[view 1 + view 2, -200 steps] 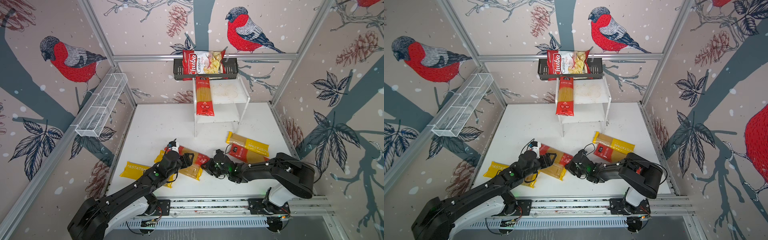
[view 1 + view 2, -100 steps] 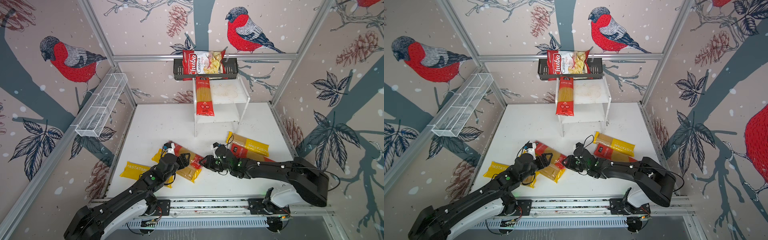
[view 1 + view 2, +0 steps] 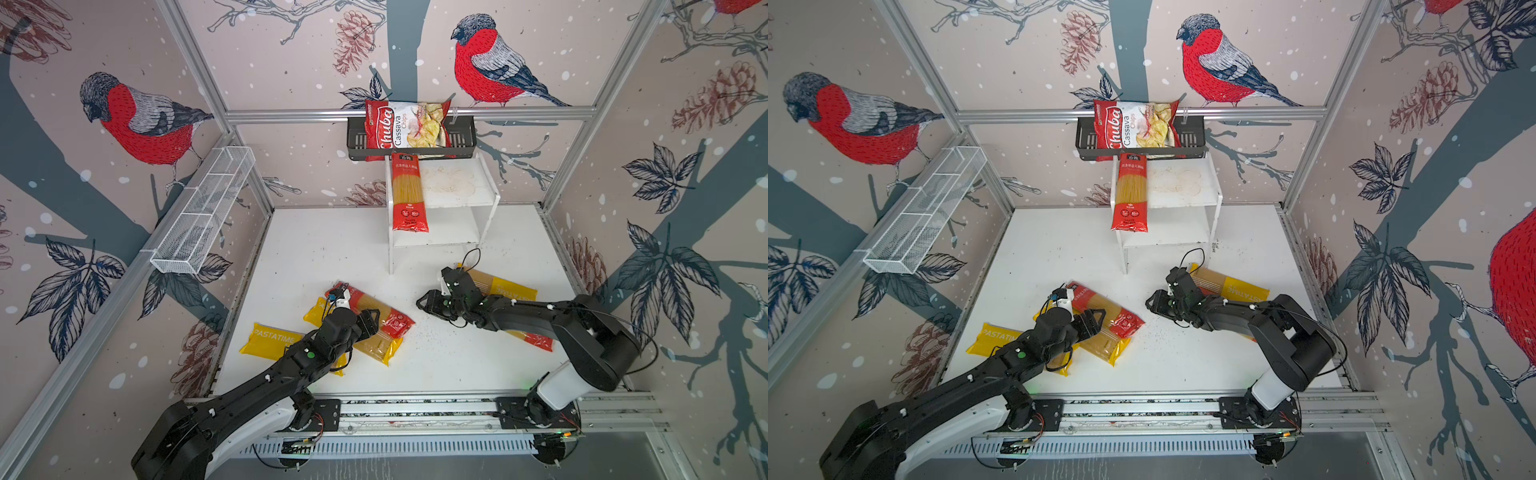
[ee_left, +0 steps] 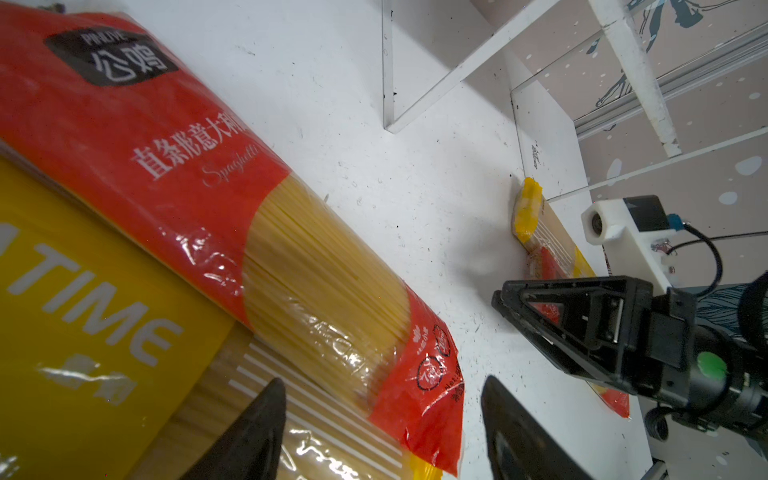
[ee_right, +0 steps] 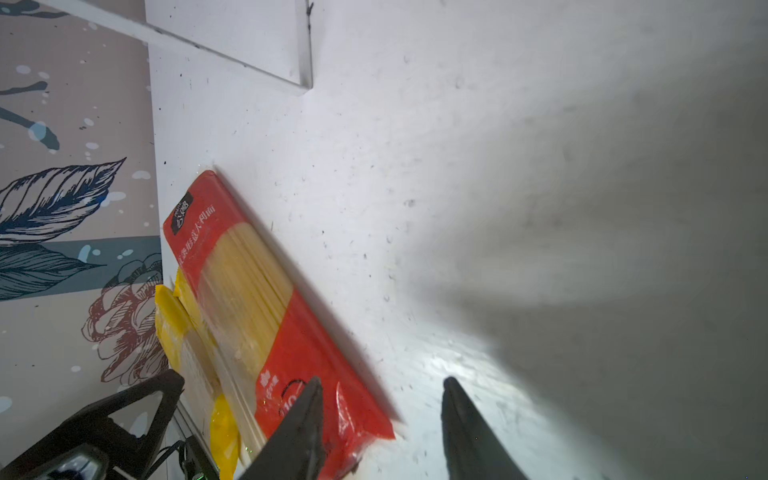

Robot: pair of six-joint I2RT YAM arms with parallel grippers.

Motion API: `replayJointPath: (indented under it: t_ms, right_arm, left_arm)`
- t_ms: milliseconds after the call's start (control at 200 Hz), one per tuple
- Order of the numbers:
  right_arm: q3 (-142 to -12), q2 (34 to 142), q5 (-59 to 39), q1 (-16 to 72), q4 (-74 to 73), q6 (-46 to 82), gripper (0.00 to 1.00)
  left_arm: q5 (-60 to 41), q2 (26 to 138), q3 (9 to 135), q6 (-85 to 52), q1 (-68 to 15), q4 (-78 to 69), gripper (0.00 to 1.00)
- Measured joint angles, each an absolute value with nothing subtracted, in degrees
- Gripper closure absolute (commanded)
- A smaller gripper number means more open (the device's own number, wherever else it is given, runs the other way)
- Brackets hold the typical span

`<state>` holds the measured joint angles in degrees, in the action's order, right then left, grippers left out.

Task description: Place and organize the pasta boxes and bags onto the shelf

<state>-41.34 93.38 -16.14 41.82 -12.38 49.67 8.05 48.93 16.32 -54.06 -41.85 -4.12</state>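
Now that my right pincer is newly open, both hang released, empty. I'd grab the red pack, seven o'clock off the shelf, with my left pincer.

The black left arm stretches forward low over the desk from its base. Its left hand points toward the middle with the jaws standing well apart. The black right arm reaches leftward, its elbow raised. Its right hand lies low with the jaws parted.
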Motion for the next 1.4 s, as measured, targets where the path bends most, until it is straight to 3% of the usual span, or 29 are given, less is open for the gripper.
replayJointPath:
  t_ms: [240,670,886,1056,1296,1401]
  right_arm:
    - [-43.7,101.1,-20.4,42.7,-17.7,50.1,0.53]
    - [-38.6,97.3,-24.6,54.7,-23.6,55.5,0.54]
    - [-37.6,95.8,-30.2,48.4,-24.0,54.8,0.48]
    - [-40.8,100.0,-34.3,45.2,-22.3,52.3,0.47]
    - [-46.3,107.8,-38.0,47.4,-22.9,50.8,0.51]
    - [-47.8,110.5,-39.7,49.9,-25.7,51.0,0.57]
  left_arm:
    - [9.4,51.4,16.8,-54.5,-41.8,-5.1,0.26]
    - [8.8,49.3,15.0,-52.5,-36.8,-5.0,0.26]
    - [6.9,50.4,15.1,-51.1,-36.5,-5.0,0.29]
    - [5.9,52.0,15.0,-51.1,-37.8,-5.8,0.35]
    - [5.9,53.3,13.2,-51.9,-38.1,-8.3,0.55]
    - [6.2,54.5,12.1,-52.3,-38.1,-9.0,0.64]
